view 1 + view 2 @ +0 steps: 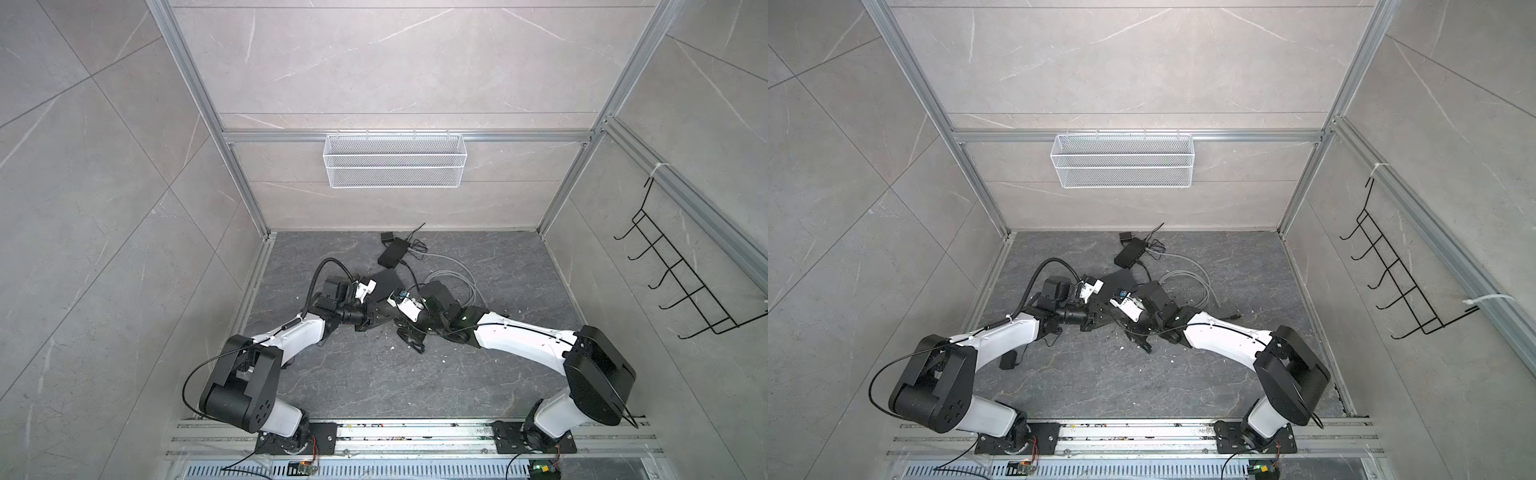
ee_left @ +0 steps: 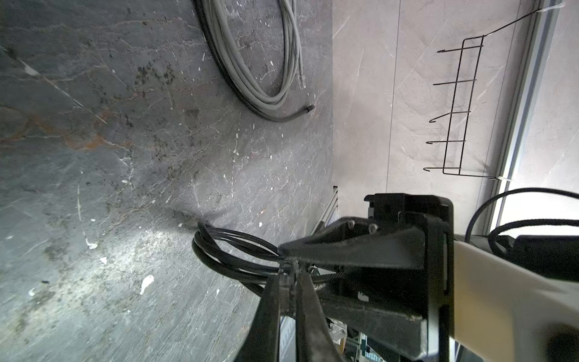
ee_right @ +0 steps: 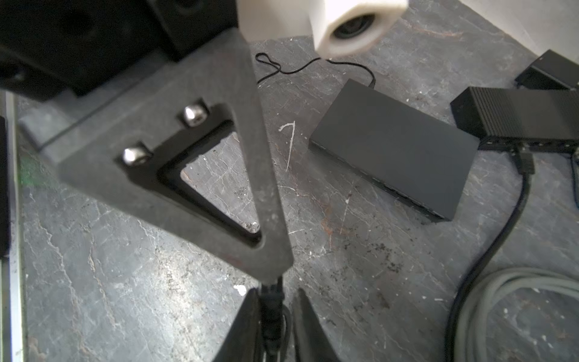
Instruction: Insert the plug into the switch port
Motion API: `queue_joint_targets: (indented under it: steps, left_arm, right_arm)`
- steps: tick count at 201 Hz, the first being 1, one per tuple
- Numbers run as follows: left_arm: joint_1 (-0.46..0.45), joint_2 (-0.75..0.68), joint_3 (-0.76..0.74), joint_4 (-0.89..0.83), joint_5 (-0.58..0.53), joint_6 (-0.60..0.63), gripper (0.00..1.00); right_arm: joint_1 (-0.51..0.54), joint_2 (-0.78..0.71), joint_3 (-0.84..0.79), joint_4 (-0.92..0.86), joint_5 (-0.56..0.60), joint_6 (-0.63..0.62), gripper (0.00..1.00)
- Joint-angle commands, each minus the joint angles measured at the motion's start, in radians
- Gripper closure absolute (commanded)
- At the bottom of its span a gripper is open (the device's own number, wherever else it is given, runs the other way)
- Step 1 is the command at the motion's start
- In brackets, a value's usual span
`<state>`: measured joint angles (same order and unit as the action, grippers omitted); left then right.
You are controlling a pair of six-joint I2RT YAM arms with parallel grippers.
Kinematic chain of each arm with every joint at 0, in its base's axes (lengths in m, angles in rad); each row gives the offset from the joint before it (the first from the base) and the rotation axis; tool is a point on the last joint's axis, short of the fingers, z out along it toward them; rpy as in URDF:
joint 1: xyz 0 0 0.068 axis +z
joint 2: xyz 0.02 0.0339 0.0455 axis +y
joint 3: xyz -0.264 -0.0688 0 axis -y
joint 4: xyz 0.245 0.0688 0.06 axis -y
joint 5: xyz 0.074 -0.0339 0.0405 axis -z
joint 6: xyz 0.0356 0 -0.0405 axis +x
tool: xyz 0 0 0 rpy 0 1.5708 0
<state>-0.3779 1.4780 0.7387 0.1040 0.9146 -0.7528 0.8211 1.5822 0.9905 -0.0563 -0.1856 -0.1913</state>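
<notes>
At mid-floor, near: left gripper (image 2: 290, 274) clamped on black plug lead (image 3: 271, 308); right gripper (image 3: 277, 291) slightly apart astride same lead, gap at one finger. Beyond: bare slate floor (image 3: 329, 250), open. Farther: flat black box (image 3: 391, 150), edges clear; ribbed switch (image 3: 517, 119) just beside it.

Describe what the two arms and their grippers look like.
Both match. The left arm and right arm have white shells between bulky black joints, with a thin black cable tied along each. The left gripper and right gripper carry matt black, triangular open-frame fingers fixed with silver screws.
</notes>
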Motion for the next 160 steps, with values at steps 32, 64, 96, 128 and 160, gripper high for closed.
queue_joint_targets:
  steps: [32, 64, 96, 128, 160]
  left_arm:
    - [-0.003, -0.010, 0.037, -0.016, -0.002, -0.017, 0.98]
    - [-0.003, -0.017, 0.042, -0.032, -0.002, -0.013, 0.98]
    - [-0.002, -0.016, 0.041, -0.032, -0.003, -0.014, 0.97]
    - [0.000, -0.013, 0.048, -0.051, -0.042, -0.023, 0.80]
    - [0.065, -0.009, 0.170, -0.240, -0.197, 0.108, 0.64]
  right_arm:
    - [0.040, 0.046, 0.063, -0.093, 0.117, -0.065, 0.78]
    - [0.042, 0.052, 0.061, -0.092, 0.131, -0.065, 0.87]
    - [0.046, 0.054, 0.061, -0.091, 0.162, -0.069, 0.92]
    - [0.048, 0.048, 0.055, -0.097, 0.166, -0.074, 0.96]
    - [0.047, 0.087, 0.077, -0.155, 0.153, -0.071, 0.96]
